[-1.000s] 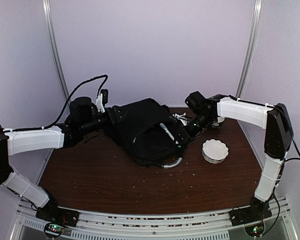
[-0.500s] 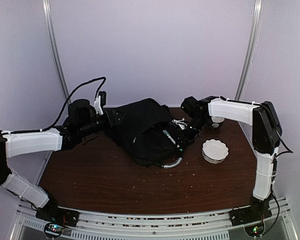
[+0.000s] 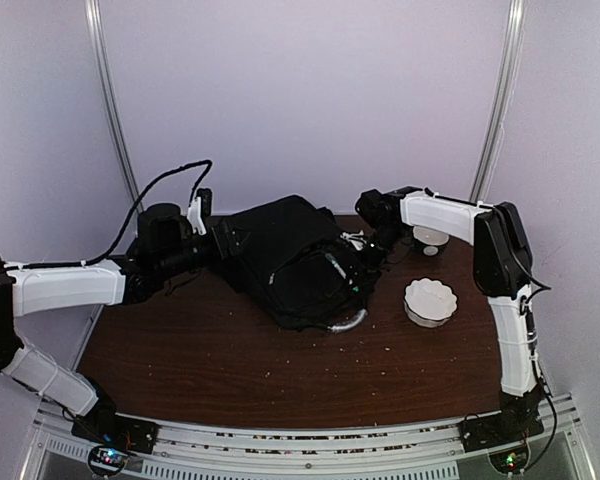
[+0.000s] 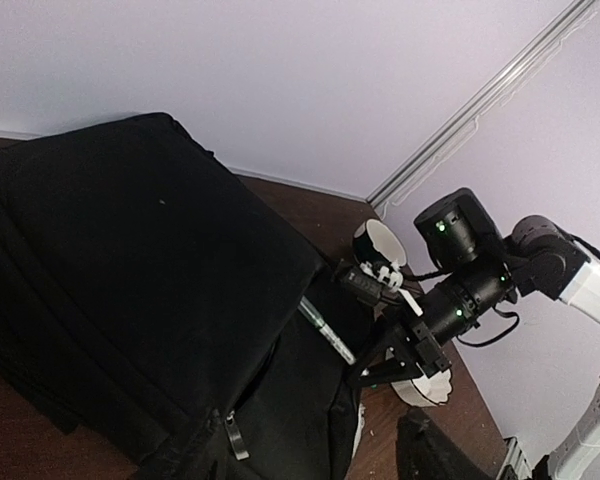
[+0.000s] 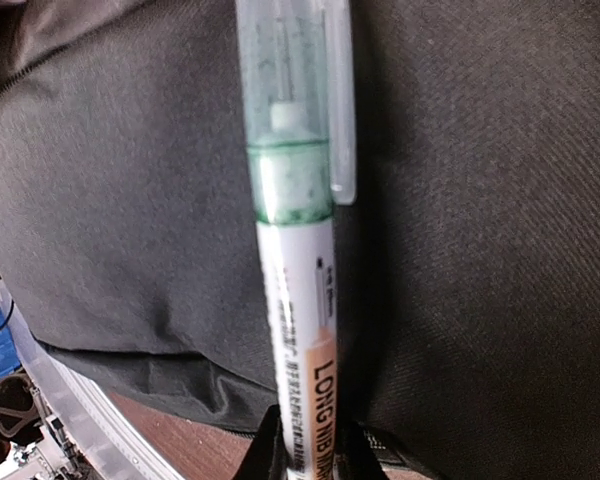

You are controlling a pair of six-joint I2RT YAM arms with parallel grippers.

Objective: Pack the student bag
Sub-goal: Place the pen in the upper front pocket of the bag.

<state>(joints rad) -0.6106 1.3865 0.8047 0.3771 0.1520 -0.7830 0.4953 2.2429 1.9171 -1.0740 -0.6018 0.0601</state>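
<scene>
While the right arm has lowered its hand over the last second, its load has stayed at the bag's mouth.

Top external.
- Student bag (image 3: 280,262): black, lying on its side at the middle of the far edge, opening turned toward the right edge.
- Right gripper (image 3: 366,260): at that opening, clenched on a marker (image 3: 333,264) whose capped end points over the dark fabric.
- Left gripper (image 3: 218,240): open in the air above the bag's left side.
- Scalloped white bowl (image 3: 430,300): near the right edge, apart from the bag.
- Small white cup (image 3: 430,237): far right corner.

Left wrist.
- The bag fills most of the left half of the frame.
- The marker slants across the fold of the opening, with the right gripper behind it.
- This arm's own fingers are not readable.

Right wrist.
- The marker, green-banded with a clear cap, runs up from the pinching fingers over bag cloth.

Judgement: the marker appears lined up for insertion but is not yet released inside, so packing is under way.
</scene>
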